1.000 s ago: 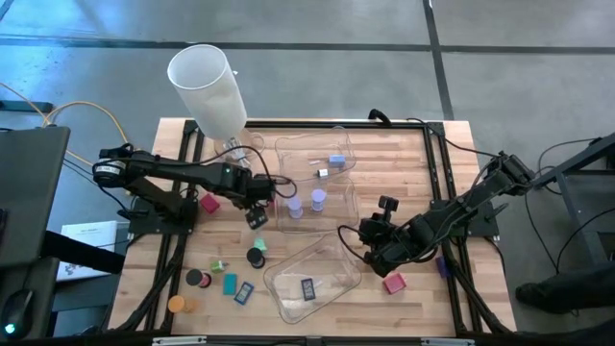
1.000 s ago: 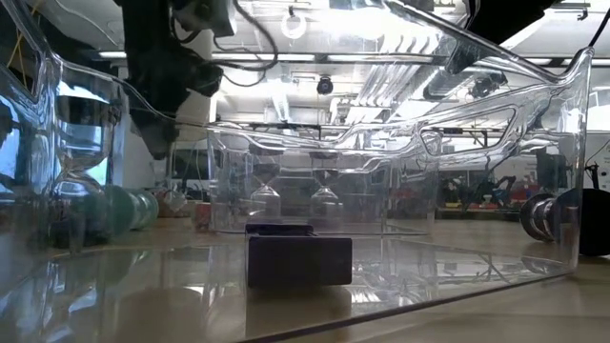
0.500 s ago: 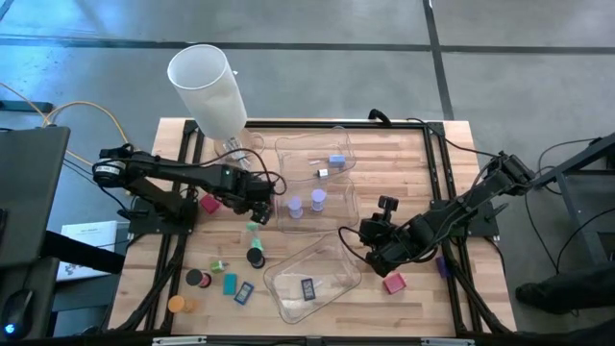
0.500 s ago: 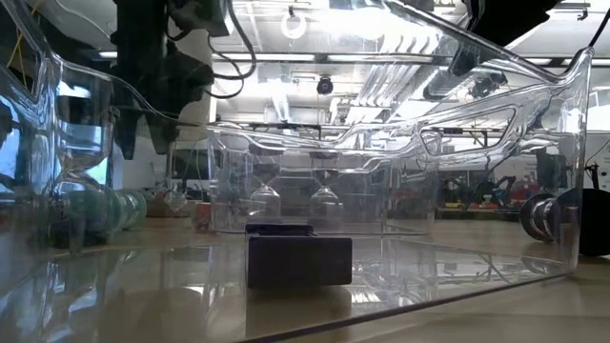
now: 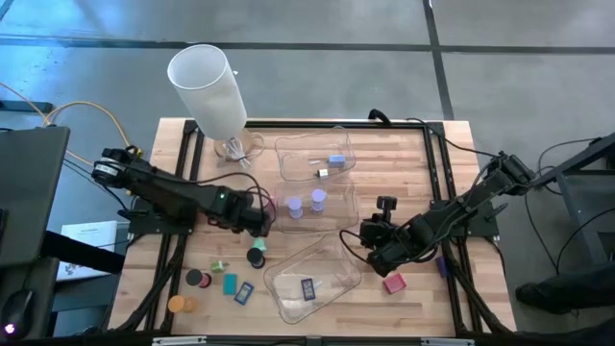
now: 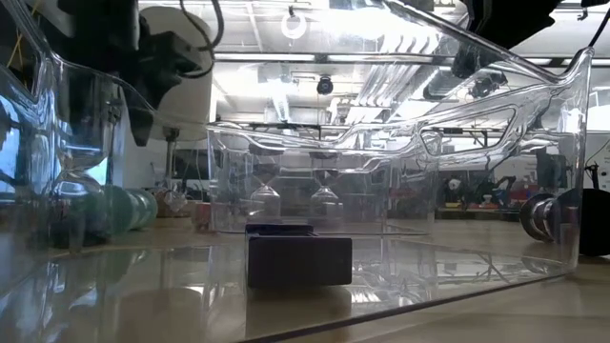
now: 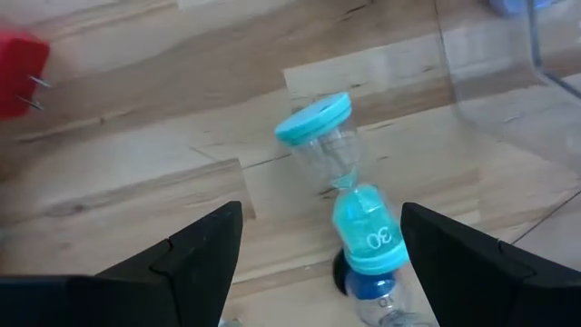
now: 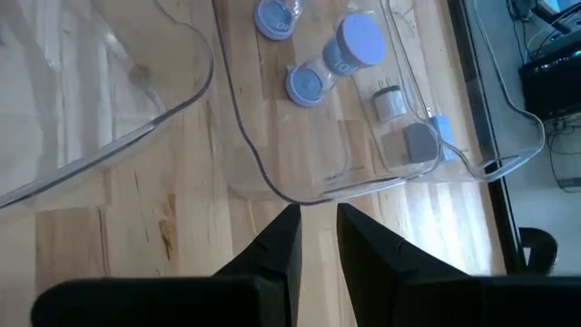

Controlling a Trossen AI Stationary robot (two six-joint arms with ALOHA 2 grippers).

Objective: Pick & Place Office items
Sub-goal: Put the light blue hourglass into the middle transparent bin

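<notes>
The left gripper (image 7: 313, 245), fingers spread wide with nothing between them, hovers over a teal sand timer (image 7: 349, 204) lying on the wooden table (image 5: 413, 183) just at nine o'clock of the clear trays (image 5: 338, 197), while the right gripper (image 5: 370, 252), fingers nearly together, waits at four o'clock.

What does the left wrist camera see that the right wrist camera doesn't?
Only the left wrist view shows a teal sand timer lying on the wood and a red block. Only the right wrist view shows both lilac timers and a small blue piece inside a clear tray. Both show the wooden table and clear tray plastic.
</notes>
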